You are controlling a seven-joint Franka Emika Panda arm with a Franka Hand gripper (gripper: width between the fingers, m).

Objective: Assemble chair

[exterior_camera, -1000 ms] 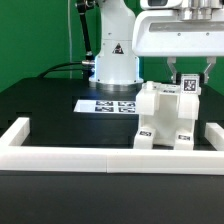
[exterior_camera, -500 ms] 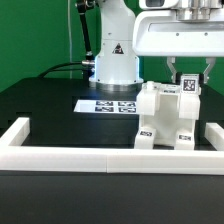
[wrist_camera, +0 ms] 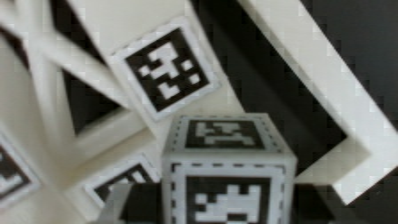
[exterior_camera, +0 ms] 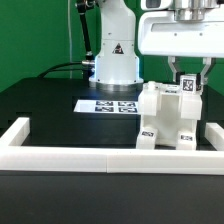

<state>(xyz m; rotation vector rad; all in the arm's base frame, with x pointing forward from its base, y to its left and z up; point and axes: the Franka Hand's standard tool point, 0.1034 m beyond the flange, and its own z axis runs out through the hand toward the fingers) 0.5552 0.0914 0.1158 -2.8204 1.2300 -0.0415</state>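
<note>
light: bright, even | exterior: sharp, white chair (exterior_camera: 160, 112) washed-out | wrist: soft, blurred close-up

The scene contains one stepped white plastic chair assembly (exterior_camera: 163, 118) of blocky parts, one white robot arm (exterior_camera: 113, 55) with one two-finger gripper (exterior_camera: 189, 74), one thin flat white marker board (exterior_camera: 92, 105), one black table top (exterior_camera: 40, 112) and one long white border rail (exterior_camera: 100, 160) showing three sides.

close to the camera stands a white block (wrist_camera: 222, 150), with one black-and-white square tag (wrist_camera: 221, 133) on one face and another on the adjoining face. behind it a larger tag (wrist_camera: 166, 66) sits tilted on a white part. pale slanting bars (wrist_camera: 317, 62) cross a dark ground. the picture is soft, so the block may touch the parts behind it.
</note>
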